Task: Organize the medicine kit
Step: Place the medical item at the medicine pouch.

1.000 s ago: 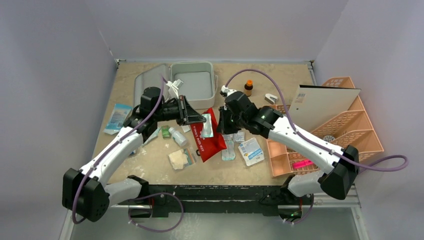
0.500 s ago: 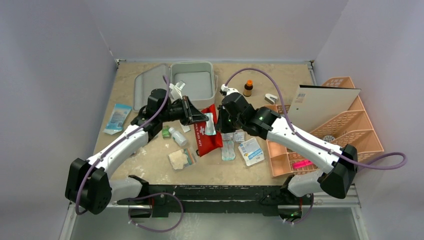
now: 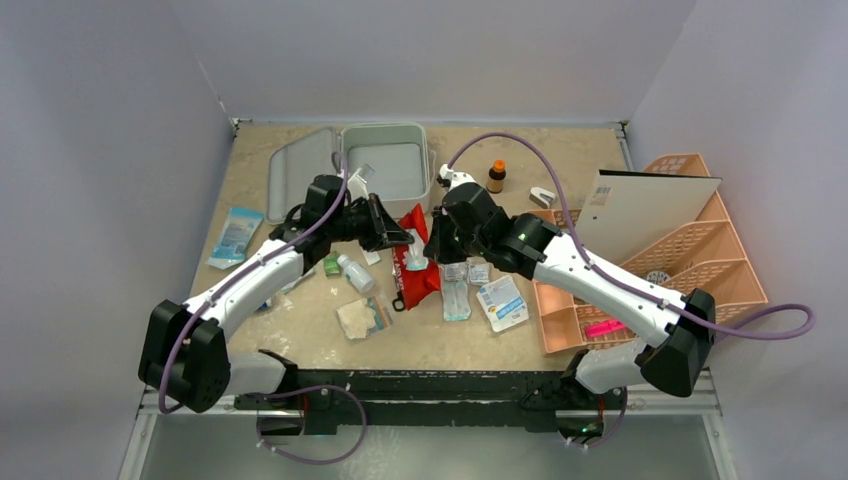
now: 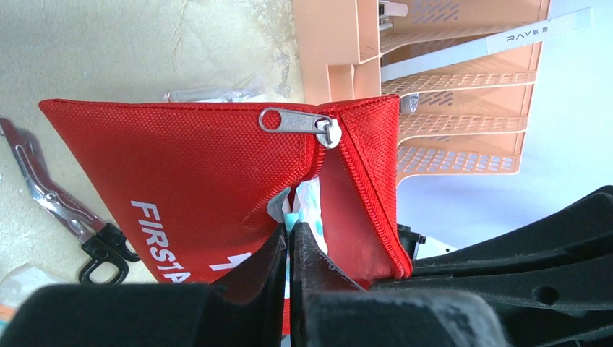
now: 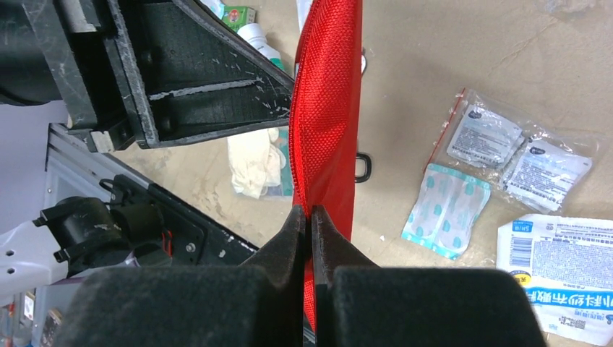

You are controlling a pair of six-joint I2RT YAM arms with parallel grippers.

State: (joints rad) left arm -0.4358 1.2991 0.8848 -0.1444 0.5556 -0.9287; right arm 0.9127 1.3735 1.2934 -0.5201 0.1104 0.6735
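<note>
Clenched left gripper (image 4: 289,235) at the gaping mouth of a red first-aid pouch (image 4: 195,181), fingers shut flat on a pale teal-and-white packet (image 4: 293,210) lodged in the opening just below the silver zipper pull (image 4: 296,121). Clenched right gripper (image 5: 309,213) opposite, pinching the fabric edge of the same pouch, seen upright and edge-on in the right wrist view. Pouch held between the two grippers at mid-table, white lettering "FIRST" partly visible on its side; contact of its lower end with the table (image 3: 300,330) not discernible. Medicine kit (image 3: 395,165), a pale grey hinged case, lying open at the far middle of the table just beyond the grippers, lid (image 3: 300,170) flat to its left. Small brown bottle with orange cap (image 3: 496,176) right of the kit. Peach lattice organizer (image 3: 720,260) at the right edge, white board (image 3: 650,210) leaning across it. Flat on the table, near and right of the pouch: teal plaster pack (image 5: 447,210), clear bag of white sachets (image 5: 520,152), white printed packet (image 5: 564,275). Left of the pouch: small white bottle (image 3: 355,272), green box (image 3: 331,265), gauze pack (image 3: 360,318) and, farther left, blue-and-white packet (image 3: 236,232). Metal tool with black finger loops (image 4: 65,217) on the table beside the pouch in the left wrist view.
</note>
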